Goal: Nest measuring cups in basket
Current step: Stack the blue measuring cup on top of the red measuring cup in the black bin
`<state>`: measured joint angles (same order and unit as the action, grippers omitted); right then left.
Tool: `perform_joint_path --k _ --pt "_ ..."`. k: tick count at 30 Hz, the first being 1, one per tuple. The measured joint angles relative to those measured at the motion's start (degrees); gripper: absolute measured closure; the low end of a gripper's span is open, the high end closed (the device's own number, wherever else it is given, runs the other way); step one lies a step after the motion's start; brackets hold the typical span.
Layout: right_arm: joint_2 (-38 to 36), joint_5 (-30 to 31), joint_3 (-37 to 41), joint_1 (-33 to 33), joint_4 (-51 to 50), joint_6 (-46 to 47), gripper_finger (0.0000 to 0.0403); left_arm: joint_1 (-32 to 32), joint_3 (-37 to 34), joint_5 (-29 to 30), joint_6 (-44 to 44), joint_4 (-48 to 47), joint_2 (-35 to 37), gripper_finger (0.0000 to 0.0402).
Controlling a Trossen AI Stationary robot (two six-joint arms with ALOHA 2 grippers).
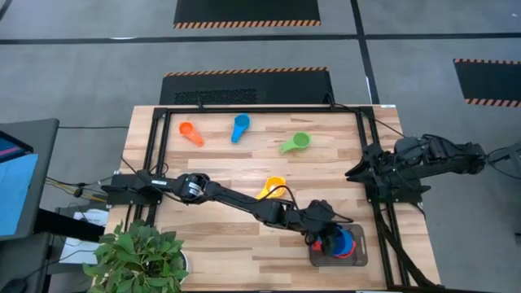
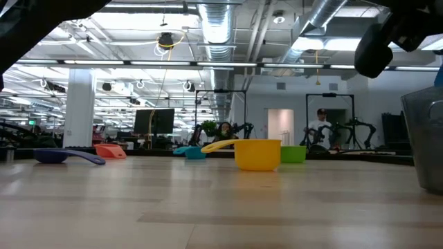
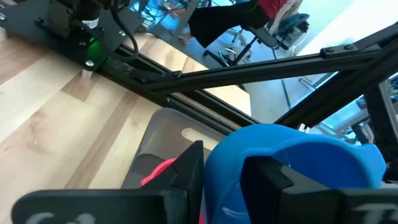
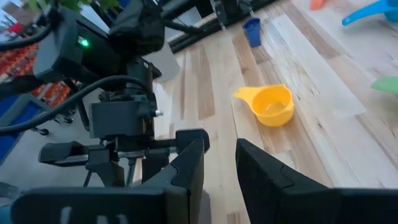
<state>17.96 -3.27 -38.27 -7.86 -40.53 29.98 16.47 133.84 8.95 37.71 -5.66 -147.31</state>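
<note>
My left gripper [image 1: 335, 238] reaches across the table to the dark grey basket [image 1: 358, 259] at the near right corner and is shut on a blue measuring cup [image 3: 298, 158]. A red cup [image 3: 158, 172] lies in the basket under it. On the table rest the orange cup [image 1: 191, 133], a light blue cup [image 1: 240, 126], the green cup [image 1: 297, 143] and the yellow cup [image 1: 273, 187]. A small dark blue cup [image 4: 252, 30] stands near the left arm's base. My right gripper [image 4: 219, 171] waits at the right edge, fingers slightly apart. My left gripper has the blue cup's wall [image 3: 221, 183] between its two fingers [image 3: 189, 168], one on either side of it. The fingers slant down from the table's left. The cup sits over the basket above the red cup; whether it rests on anything, I cannot tell.
A black frame rail [image 1: 370, 163] borders the table on its sides. A potted plant [image 1: 138, 256] stands at the near left corner. Bare wood lies between the yellow cup and the near edge. People show in the room far behind the table.
</note>
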Motion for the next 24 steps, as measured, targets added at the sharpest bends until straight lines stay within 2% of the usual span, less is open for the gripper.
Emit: perform_joint_path --k 11,21,24 --pt "0.0 -0.3 0.0 0.0 0.7 -0.4 0.0285 -0.2 0.0 -1.4 0.2 -0.2 0.0 0.0316" --pt "0.0 -0.6 0.0 0.0 0.7 -0.4 0.0285 -0.6 0.0 -2.2 3.9 3.4 -1.3 0.0222" --pt "0.0 -1.3 0.0 0.0 0.6 -0.5 0.0285 -0.6 0.1 -2.5 4.6 4.6 -2.3 0.0205"
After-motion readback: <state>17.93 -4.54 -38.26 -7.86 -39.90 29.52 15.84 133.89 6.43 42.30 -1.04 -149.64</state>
